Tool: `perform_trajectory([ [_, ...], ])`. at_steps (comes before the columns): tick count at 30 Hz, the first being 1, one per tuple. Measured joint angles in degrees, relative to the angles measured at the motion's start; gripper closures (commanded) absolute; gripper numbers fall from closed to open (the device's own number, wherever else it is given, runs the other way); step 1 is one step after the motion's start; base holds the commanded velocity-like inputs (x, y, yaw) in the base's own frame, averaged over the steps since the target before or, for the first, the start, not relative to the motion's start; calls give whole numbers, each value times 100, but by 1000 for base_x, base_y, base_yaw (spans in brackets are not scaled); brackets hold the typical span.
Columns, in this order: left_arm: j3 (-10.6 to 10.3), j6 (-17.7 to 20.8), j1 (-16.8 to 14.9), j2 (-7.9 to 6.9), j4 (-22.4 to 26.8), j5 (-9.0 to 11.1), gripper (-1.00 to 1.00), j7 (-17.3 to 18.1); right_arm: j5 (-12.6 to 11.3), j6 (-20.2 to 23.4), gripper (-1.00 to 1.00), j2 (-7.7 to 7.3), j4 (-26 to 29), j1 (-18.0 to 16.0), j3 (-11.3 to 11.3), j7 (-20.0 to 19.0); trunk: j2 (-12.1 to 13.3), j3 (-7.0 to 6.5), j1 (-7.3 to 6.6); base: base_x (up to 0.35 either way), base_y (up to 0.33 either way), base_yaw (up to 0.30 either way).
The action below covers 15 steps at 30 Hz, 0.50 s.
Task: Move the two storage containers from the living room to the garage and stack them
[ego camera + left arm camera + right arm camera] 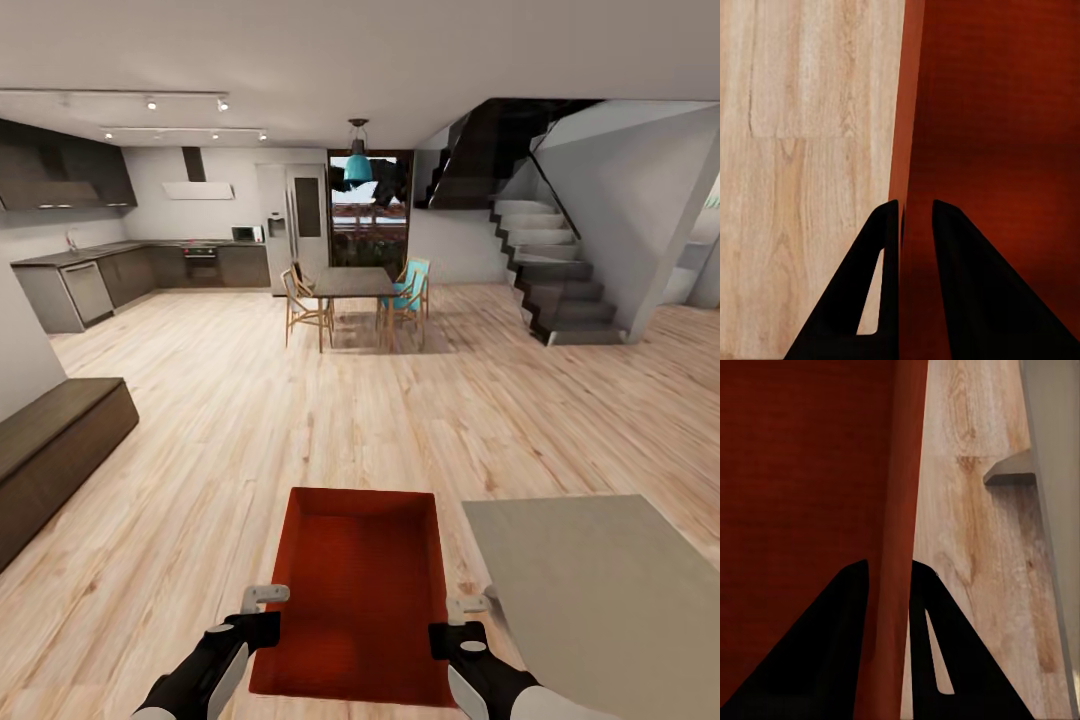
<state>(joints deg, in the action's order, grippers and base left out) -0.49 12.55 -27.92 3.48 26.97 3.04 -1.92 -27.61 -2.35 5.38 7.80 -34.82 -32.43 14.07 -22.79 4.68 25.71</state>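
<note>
Directly in front of the robot, an orange-red storage container (358, 590) is carried between both arms above the light wood-plank floor (250, 430) of the open living space — the left gripper (262, 612) has its jaws pinched on the container's left wall, the right gripper (462, 622) on its right wall. Just right of the container lies a grey tabletop (600, 590); well beyond it stand a dining table (352, 283) and a staircase (545, 270).

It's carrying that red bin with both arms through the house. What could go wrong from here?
Each end effector, left and right, pinches only a thin side wall of the storage container, so a jolt might let it slip or tilt. The grey table stands close on the right and could get clipped in a turn.
</note>
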Motion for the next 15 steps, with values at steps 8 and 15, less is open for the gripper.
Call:
perform_trajectory([
  [8, 0, 12, 0, -1, 1, -1, 100, 0, 2, 5, 100, 4, -7, 0, 5, 0, 0, 0, 0, 322, 0, 0],
  [15, -1, 14, 0, -3, 0, 4, 100, 0, 9, 6, 100, 6, -9, 0, 12, -3, 0, 0, 0, 322, 0, 0],
])
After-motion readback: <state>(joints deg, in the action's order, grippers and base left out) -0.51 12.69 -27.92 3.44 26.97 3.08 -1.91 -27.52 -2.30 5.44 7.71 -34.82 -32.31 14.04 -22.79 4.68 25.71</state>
